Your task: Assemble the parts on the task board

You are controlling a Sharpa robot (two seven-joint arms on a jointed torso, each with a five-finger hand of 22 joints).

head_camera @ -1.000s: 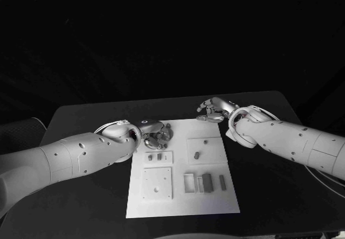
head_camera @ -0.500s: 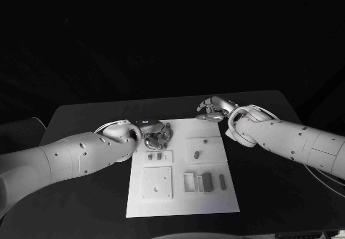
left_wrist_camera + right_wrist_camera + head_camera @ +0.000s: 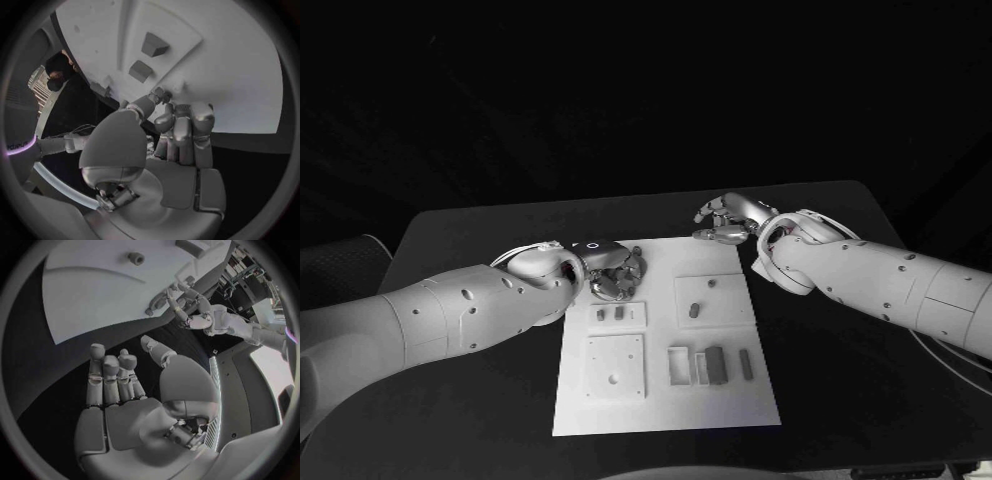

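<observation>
Left arm is coming in from the left, its left hand point(image 3: 610, 273) sitting over the far left corner of the task board point(image 3: 666, 410), fingers curled in together; in the left wrist view the fingertips point(image 3: 164, 95) are bunching down near the board surface, but I cannot tell whether they are pinching anything or just closed. Just near side of that hand, two small parts point(image 3: 610, 315) are lying side by side in a raised oblong plate on the board; the wrist view is showing them as two dark blocks point(image 3: 147, 57) ahead of the fingers, apart from them. Below that, a larger square plate point(image 3: 616, 367) is lying flat with small holes in it. Moving right, a dark block and a dark bar are lying in the near right of the board, beside a pale rectangular frame. Farther back, another square plate is holding an oblong part point(image 3: 695, 312) and a small round peg point(image 3: 711, 285). Right hand point(image 3: 727, 222) is hovering over the black table point(image 3: 473, 230) just past the board's far right corner, fingers spread apart and holding nothing; right wrist view is showing the palm point(image 3: 125, 410) empty.
</observation>
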